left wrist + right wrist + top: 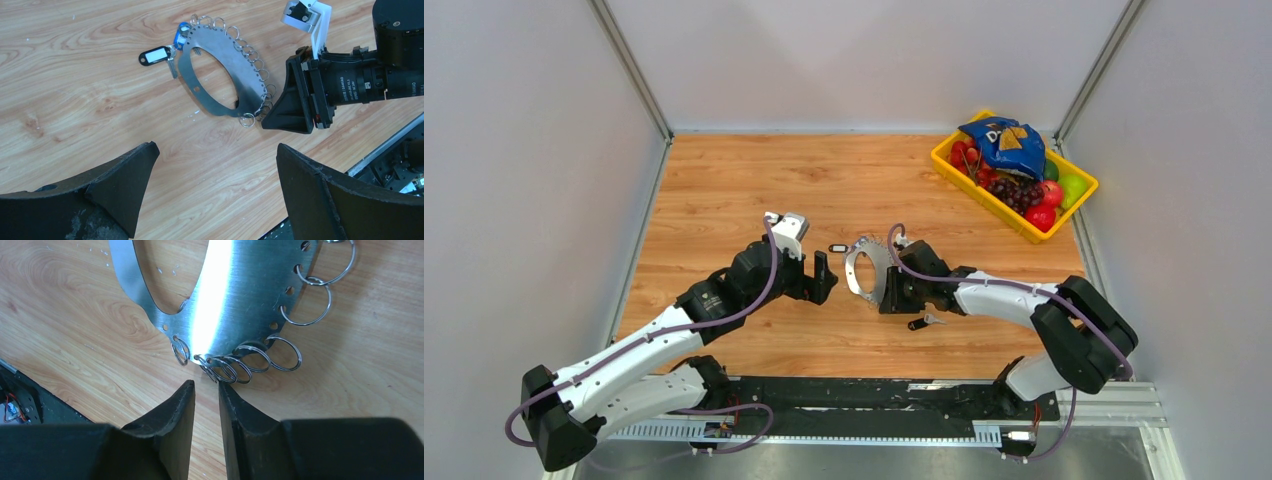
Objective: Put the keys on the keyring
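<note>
The keyring (874,260) is a flat oval steel plate with several small split rings along its edge (235,75) (235,300). It lies flat on the wood between the arms. A key with a black-framed white tag (152,55) and a blue tag (180,36) sit at its far end. Another small key (924,321) lies beside the right arm. My right gripper (206,382) points at the plate's near edge; its tips stand a narrow gap apart just short of the rings, with nothing between them. My left gripper (215,150) hovers wide open over bare wood, left of the plate.
A yellow basket (939,155) holding fruit and a blue snack bag (1006,140) stands at the back right corner. Grey walls close in the table on three sides. A black rail (874,395) with the arm bases runs along the near edge.
</note>
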